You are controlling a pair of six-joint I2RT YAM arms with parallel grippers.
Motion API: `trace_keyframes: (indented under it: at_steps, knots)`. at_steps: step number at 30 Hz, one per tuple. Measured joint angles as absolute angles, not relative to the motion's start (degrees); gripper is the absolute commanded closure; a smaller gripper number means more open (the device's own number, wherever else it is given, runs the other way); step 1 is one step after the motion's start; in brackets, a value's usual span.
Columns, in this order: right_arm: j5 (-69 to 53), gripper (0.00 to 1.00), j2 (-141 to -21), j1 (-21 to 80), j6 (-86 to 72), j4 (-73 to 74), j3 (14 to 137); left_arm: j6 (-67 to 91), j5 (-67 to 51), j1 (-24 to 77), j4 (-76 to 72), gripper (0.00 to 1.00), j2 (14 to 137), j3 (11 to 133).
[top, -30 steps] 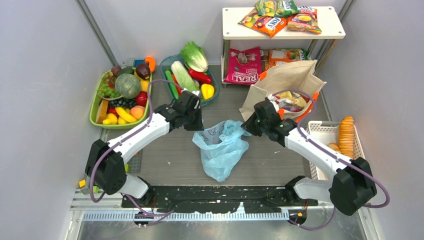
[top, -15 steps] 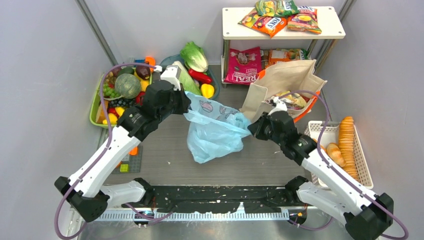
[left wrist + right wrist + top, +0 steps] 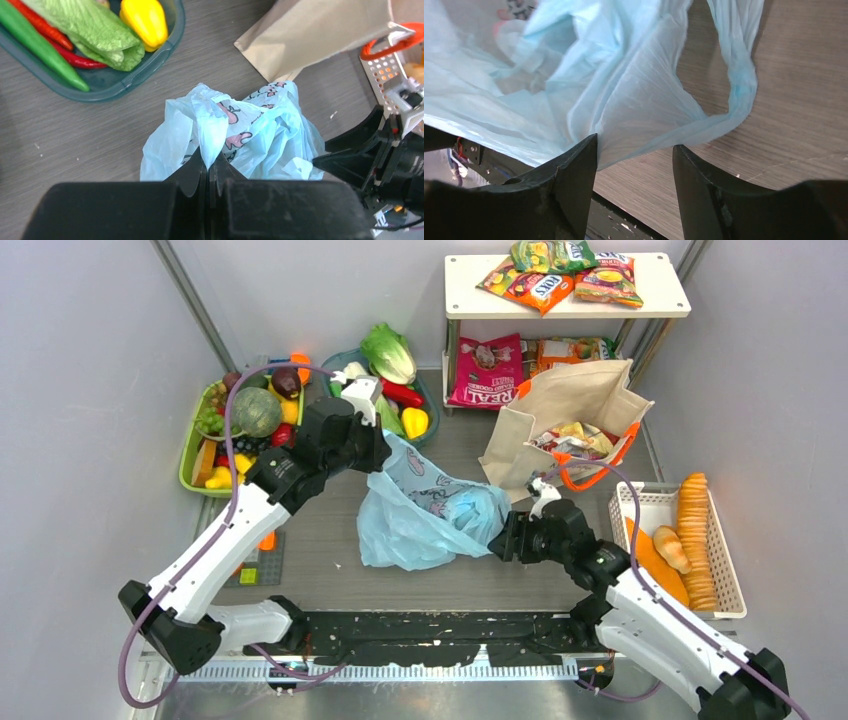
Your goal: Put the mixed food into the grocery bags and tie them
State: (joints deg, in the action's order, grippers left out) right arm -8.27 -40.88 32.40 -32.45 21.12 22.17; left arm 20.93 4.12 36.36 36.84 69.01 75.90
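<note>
grey wood-grain table (image 3: 320,530), grey walls (image 3: 80,390); l gripper (image 3: 207,160) pinching blue bag (image 3: 270,130), r gripper (image 3: 635,144) spread, not gripping.

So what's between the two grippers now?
The thin light-blue plastic bag spans the gap in the top view: left gripper pinches one end, right gripper stands open at the other.

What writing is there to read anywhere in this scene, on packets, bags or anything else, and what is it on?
"FOX'S": on the orange packet on top of the white shelf, printed at a slant.
"REAL": on the pink packet under that shelf, seen upside down.
The other packets: print too small to read.
The light-blue plastic bag: only pink drawings, no words legible.
</note>
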Motion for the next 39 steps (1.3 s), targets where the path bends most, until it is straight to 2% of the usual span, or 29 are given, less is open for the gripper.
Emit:
trace_keyframes:
  at_steps: [5,15,17,22,24,27,32,39]
  knots:
    - [-9.26,0.32,-36.49,32.38,-28.12,24.27,26.87,16.32,-0.08,36.36,35.92,1.00,67.37,75.53]
    - [-12.05,0.35,-36.53,32.38,-22.37,21.45,32.16,12.10,-2.00,38.13,31.51,1.00,65.08,72.51]
    - [-13.61,0.41,-39.03,32.38,-21.96,17.43,32.10,11.64,-2.74,38.30,30.24,1.00,65.30,71.07]
    - [-18.09,0.67,-49.19,33.71,-23.77,1.87,30.28,10.85,-3.92,38.54,28.42,1.00,65.82,67.46]
    - [-17.82,0.80,-54.26,37.12,-24.34,-2.90,30.20,10.39,-4.21,38.63,27.64,1.00,65.80,66.57]
    - [-15.05,0.91,-59.83,44.88,-24.40,-8.25,30.61,9.89,-4.40,38.63,26.61,1.00,65.71,65.91]
    - [-9.15,0.94,-67.57,52.64,-25.71,-17.78,31.64,9.78,-4.95,38.85,25.89,1.00,65.71,65.71]
    - [-3.73,0.95,-75.42,55.11,-28.25,-24.77,34.06,9.76,-5.72,39.92,25.50,1.00,65.39,65.41]
